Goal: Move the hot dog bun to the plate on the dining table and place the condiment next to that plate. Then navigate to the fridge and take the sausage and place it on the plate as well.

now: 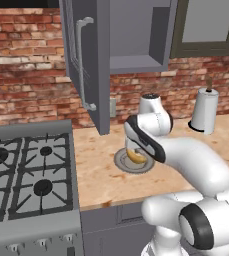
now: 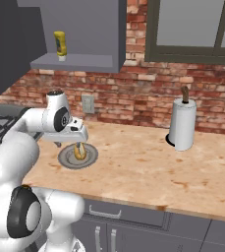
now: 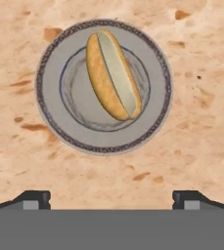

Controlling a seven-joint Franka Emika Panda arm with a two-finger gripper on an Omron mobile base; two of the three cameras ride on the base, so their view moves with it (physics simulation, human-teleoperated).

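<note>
From the left base view, my arm's white hand covers only the upper part of the small grey dish [image 1: 131, 162]; I see only a sliver of the hot dog bun [image 1: 135, 156] under the wrist, and the claw itself is hidden behind the hand. The arm reaches forward and bends down over the wood counter [image 1: 101, 170], with the paper towel roll [image 1: 205, 110] well off to its right.

From the right base view, the hand points straight down above the dish [image 2: 78, 156], the bun [image 2: 79, 151] directly beneath it. The condiment [image 2: 60, 45] stands on the open cabinet shelf [image 2: 74, 62], above the claw.

In the hand view, the claw [image 3: 111, 199] is spread wide and empty, its tips [image 3: 36, 199] apart, the bun [image 3: 112, 74] lying tilted in the ringed dish [image 3: 50, 93] ahead.
</note>
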